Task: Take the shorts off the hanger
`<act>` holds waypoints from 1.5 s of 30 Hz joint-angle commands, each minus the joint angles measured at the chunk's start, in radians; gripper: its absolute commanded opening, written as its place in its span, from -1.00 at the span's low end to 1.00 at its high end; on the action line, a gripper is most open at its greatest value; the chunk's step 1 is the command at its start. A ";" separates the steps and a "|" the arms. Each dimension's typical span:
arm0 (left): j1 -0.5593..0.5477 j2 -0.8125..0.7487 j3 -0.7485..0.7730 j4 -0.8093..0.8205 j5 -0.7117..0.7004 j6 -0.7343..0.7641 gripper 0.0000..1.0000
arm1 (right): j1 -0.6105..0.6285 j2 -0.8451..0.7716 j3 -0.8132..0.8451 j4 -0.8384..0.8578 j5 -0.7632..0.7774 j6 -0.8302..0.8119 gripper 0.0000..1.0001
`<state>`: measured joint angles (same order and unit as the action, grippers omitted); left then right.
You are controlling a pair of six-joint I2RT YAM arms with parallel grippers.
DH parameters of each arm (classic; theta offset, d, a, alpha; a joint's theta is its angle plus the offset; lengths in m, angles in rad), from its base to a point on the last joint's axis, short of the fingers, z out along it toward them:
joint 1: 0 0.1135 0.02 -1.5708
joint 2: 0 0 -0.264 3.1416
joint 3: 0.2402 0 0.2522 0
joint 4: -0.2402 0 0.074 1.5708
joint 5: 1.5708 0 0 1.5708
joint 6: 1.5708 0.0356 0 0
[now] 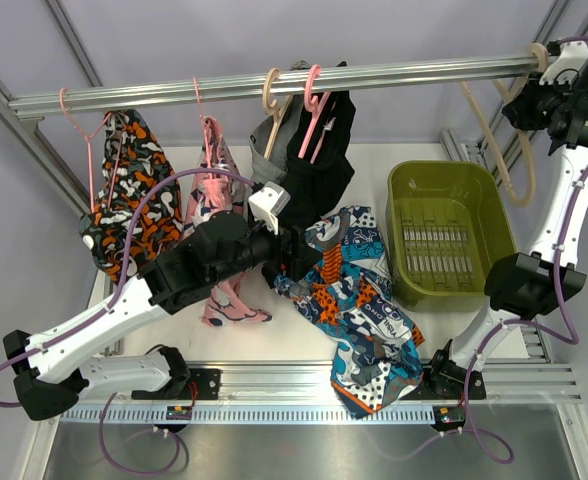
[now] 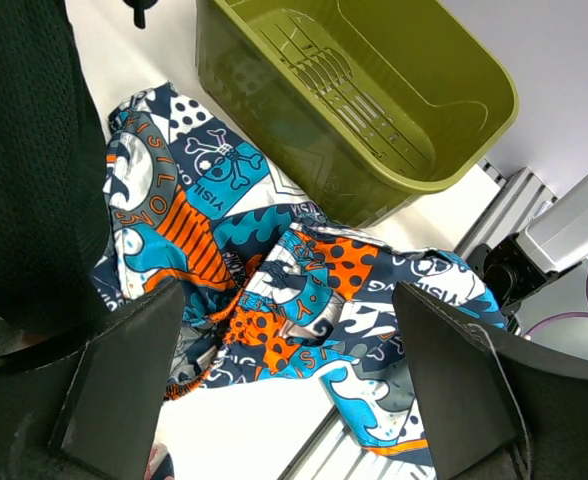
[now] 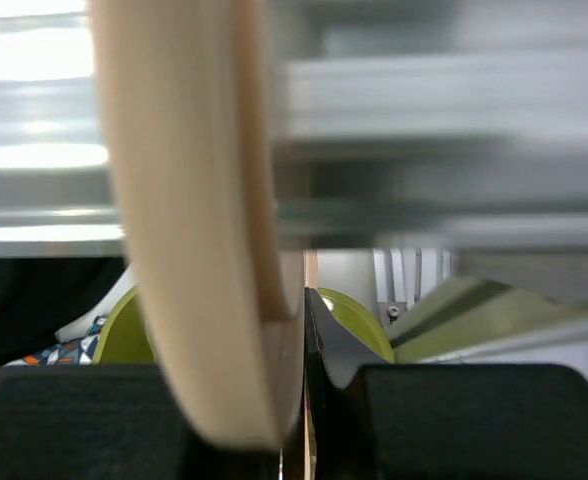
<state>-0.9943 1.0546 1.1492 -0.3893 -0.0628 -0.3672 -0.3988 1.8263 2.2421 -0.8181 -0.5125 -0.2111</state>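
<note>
Lettering that looks like "VISION" runs all over the blue-orange-white shorts, mixed with skulls and crossbones. They're lying crumpled on the table, with the near end flopped over the front aluminium rail. The left gripper hangs right above them, fingers spread wide with nothing between. The black shorts hang just behind it. A bit further right sits the olive green bin, ribbed floor in full view. At the back on the rod are the black pair on a pink hanger, the grey shorts beside them, then a pink patterned garment and an orange-black one. At the rod's far right end the right gripper is pinched tight on a bare beige hanger.
</note>
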 commanded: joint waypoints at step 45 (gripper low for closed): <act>-0.017 -0.119 -0.006 -0.014 0.004 0.065 0.91 | 0.073 -0.697 -0.408 -0.826 -0.592 -1.129 0.96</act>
<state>-1.0069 0.9787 1.1492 -0.4225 -0.0628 -0.3386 -0.4671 1.1584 1.9411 -1.1625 -0.9314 -0.9752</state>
